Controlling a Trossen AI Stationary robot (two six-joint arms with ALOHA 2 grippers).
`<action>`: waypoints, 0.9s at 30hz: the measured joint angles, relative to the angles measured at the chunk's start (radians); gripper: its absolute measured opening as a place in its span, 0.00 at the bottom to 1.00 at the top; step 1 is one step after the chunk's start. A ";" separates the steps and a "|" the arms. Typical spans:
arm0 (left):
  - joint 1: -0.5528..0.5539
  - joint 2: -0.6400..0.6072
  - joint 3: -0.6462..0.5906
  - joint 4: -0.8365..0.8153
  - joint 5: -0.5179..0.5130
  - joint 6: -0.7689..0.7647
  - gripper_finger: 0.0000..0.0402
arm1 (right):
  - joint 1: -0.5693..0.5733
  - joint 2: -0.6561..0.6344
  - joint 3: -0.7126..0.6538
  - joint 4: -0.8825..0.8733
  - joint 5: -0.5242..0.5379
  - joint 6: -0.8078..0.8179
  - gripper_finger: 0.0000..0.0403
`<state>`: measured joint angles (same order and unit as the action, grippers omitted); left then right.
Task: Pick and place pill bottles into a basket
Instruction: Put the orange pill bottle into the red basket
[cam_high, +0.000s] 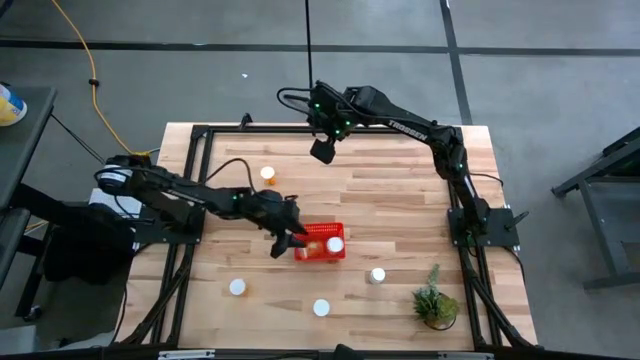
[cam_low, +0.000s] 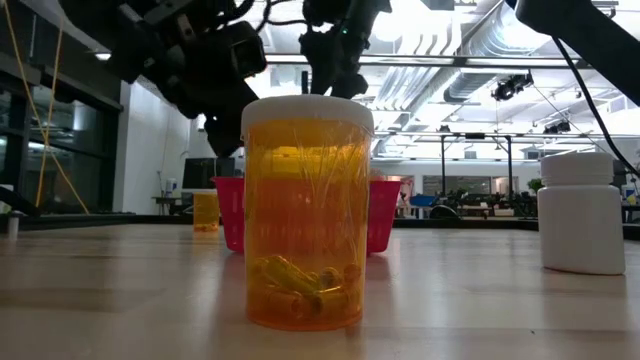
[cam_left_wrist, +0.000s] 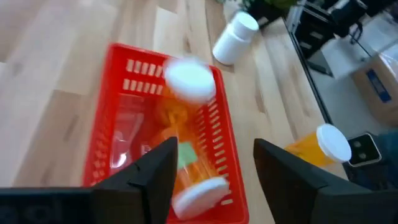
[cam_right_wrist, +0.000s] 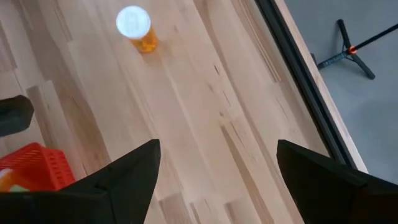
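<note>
In the high view the left gripper (cam_high: 287, 243) sits at centre frame, right at the left edge of the red basket (cam_high: 312, 254), which holds a white-capped bottle (cam_high: 335, 243) at its right end. The other bottles stand apart on the table (cam_high: 400, 190): one orange bottle (cam_high: 268, 175) up and left of the basket, one (cam_high: 237, 287) at lower left, one (cam_high: 321, 307) at lower centre, and a white one (cam_high: 377, 275) to the lower right, near the potted plant (cam_high: 436, 300). The right gripper (cam_high: 323, 150) hangs at upper centre, well apart from the basket. The low view is filled at centre by an orange bottle (cam_low: 307, 212) standing upright, the basket behind it and a white bottle (cam_low: 581, 212) at right. In the left wrist view the left gripper's fingers (cam_left_wrist: 149, 177) are spread wide and empty over the basket, where two orange bottles (cam_left_wrist: 186, 146) show, blurred, apparently one upright and one lying on its side. In the right wrist view the right gripper's fingers (cam_right_wrist: 127, 174) are also wide apart and empty, with the upright orange bottle at upper left of the frame. That bottle probably lies nearer the right gripper than any other, its long axis vertical, so a descent from above toward it looks likely.
</note>
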<state>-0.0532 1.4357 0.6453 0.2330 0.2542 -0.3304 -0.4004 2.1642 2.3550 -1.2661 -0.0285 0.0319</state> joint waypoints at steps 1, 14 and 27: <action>0.000 0.003 0.005 -0.013 0.005 0.007 0.57 | 0.000 -0.003 0.000 -0.004 0.001 0.000 0.77; 0.001 0.003 0.034 -0.046 -0.012 0.038 0.45 | 0.015 -0.018 0.000 -0.017 -0.007 -0.007 0.77; 0.046 -0.038 0.131 -0.163 -0.086 0.141 0.46 | 0.034 -0.017 0.000 -0.043 -0.003 -0.007 0.77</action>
<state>-0.0074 1.3975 0.7760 0.0695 0.1683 -0.1897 -0.3660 2.1468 2.3554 -1.3095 -0.0311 0.0246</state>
